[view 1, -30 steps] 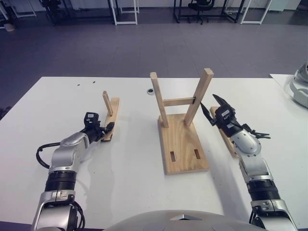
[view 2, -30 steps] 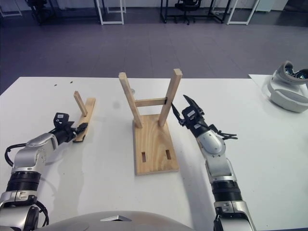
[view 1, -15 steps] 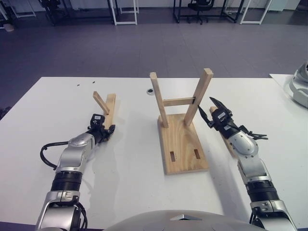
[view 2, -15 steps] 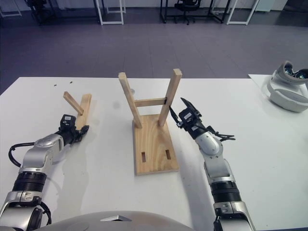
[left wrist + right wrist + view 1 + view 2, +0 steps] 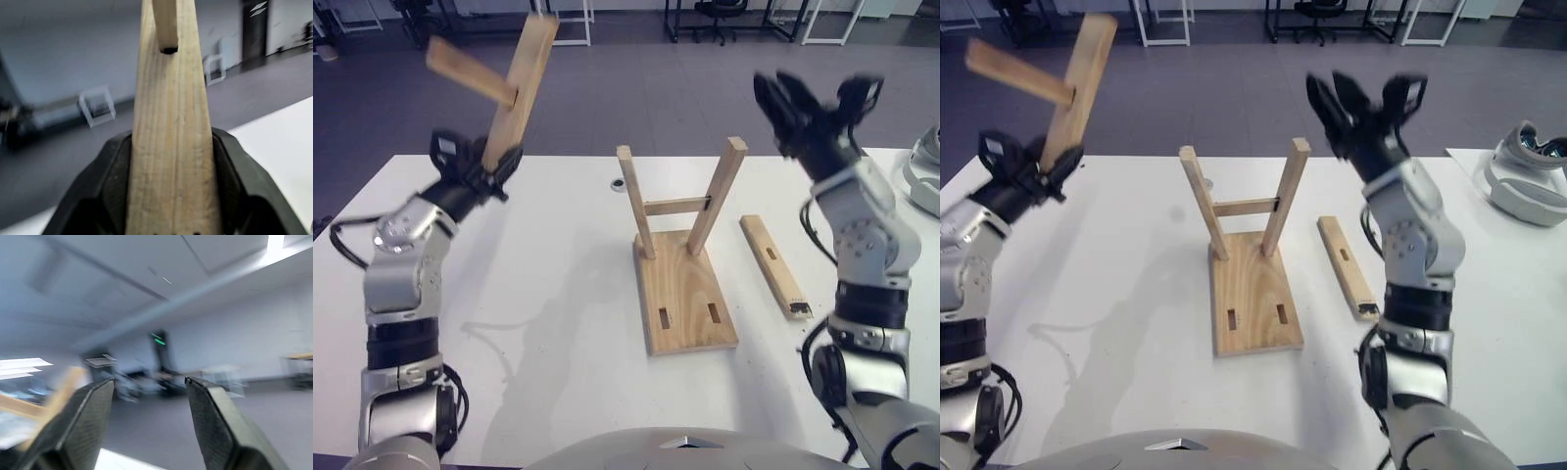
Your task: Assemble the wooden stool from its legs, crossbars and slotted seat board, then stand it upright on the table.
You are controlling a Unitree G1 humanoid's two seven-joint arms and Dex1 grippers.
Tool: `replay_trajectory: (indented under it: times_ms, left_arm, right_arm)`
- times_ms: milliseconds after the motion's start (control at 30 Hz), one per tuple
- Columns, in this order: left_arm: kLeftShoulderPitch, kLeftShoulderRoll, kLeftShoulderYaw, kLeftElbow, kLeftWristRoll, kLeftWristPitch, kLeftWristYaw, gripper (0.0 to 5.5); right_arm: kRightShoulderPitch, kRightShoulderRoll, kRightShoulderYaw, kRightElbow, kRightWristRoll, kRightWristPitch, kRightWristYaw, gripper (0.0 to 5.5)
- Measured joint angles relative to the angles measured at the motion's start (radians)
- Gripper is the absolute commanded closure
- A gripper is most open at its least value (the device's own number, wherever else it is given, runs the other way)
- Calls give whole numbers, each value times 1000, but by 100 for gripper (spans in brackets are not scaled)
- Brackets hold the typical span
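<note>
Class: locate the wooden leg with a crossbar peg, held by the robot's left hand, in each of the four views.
Left eye view: leg upper left, tilted, held high.
Right eye view: leg upper left again.
Left wrist view: leg at centre, clamped on both sides.
Right wrist view: a blurred tan shape may be it; cannot tell.
Shared landmark: the left hand clamping its lower end.
</note>
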Motion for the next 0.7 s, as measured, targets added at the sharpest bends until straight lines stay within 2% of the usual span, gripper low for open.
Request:
replay_trajectory:
  times_ms: [167,333,600,700]
  left_arm:
    - [-71,5,-152,-137,-24,77,-51,348]
    - [-92,5,-214,-169,13,73,-69,348]
    - [-92,8,-236,-177,16,54,-115,348]
    - [-90,15,-245,-198,25,54,-127,348]
  right_arm:
    - [-145,172,-8,26,203,100,-174,278]
    - [-145,223,-39,13,293,119,-269,278]
    - [-107,219,-27,-8,334,181,-308,429]
    - [-75,205,-37,-38,378,198,-311,433]
